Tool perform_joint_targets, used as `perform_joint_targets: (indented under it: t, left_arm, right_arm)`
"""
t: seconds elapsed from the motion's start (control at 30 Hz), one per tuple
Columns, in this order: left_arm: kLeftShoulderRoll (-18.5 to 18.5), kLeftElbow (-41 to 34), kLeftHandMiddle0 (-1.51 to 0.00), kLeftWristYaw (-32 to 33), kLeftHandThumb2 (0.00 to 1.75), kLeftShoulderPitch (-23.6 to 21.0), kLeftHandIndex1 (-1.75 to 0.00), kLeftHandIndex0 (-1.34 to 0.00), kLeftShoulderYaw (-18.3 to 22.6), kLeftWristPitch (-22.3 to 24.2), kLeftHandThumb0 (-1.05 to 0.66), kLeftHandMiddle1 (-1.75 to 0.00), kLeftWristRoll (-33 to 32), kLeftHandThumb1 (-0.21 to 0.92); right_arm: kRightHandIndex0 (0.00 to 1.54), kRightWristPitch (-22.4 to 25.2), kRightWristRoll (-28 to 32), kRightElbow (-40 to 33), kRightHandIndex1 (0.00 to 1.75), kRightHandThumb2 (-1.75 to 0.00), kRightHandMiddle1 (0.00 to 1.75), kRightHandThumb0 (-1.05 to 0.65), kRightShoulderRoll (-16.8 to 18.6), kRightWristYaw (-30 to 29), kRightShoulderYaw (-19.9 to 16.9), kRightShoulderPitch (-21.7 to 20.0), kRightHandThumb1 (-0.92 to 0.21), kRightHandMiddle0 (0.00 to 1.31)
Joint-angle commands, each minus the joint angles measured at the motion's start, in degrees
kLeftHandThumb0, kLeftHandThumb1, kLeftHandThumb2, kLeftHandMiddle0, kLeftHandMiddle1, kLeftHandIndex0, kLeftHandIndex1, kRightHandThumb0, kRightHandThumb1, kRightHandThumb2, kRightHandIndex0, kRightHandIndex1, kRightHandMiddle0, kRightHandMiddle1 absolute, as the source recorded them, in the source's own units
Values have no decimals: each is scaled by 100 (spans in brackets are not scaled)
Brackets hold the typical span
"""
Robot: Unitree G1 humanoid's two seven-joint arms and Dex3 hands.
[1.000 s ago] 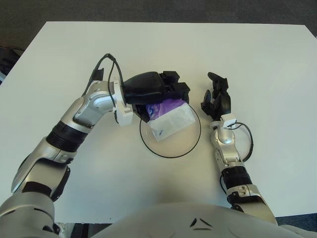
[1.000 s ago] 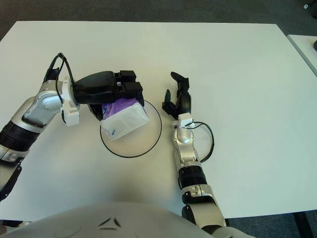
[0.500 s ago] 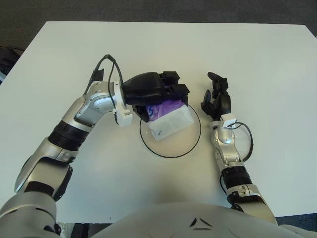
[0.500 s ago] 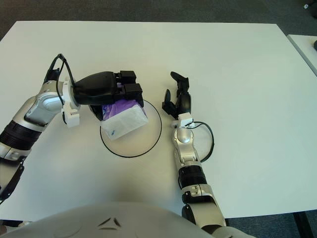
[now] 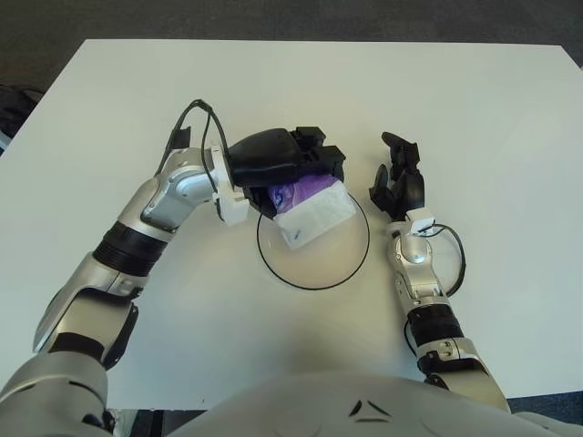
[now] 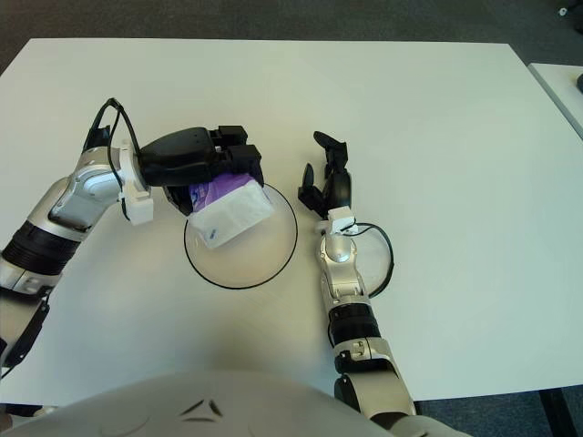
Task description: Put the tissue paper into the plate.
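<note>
The left hand (image 5: 290,164) reaches in over the far-left rim of the plate (image 5: 351,266), its black fingers (image 5: 325,162) curled down and clamped on the tissue paper (image 5: 310,206), a soft pack with a purple top and a pale, clear-wrapped lower part. The pack hangs just below and in front of that hand, tilted, its lower corner pointing down toward the plate's inside; whether that corner touches the plate's surface cannot be told. The plate is a shallow round dish with a dark rim, lying on the white tabletop (image 5: 474,109) directly beneath the left hand's fingertips and stretching toward the robot from there. The right hand (image 5: 398,180) shows just beside the plate's right rim, apart from it, its dark fingers loosely spread and pointing away from the robot, holding nothing. A black cable (image 5: 191,123) loops up behind the left hand's wrist.
</note>
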Motion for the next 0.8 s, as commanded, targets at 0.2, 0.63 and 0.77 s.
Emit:
perform_joint_targets:
  t: [0.2,0.63,0.77]
  left_arm:
    - [-380,1340,-12,586,61,-435,-140,-21,65,-1958,-36,-137,187,83]
    - [-419,1933,0,1326,80,-725,-31,0,669,-3377,-94,-5,1947,92]
    - [-467,1931,0,1654,80,-755,-25,0,843,-3494,-102,-1,2478,92]
  right_arm:
    - [29,347,-115,1436,18,-81,91,-72,-22,-46,-15,937,-92,0]
    - [29,284,65,1463,20,-76,91,-74,-63,277,-51,948,-92,0]
    - [28,327,15,1422,19,-76,88,-75,-62,221,-60,966,-92,0]
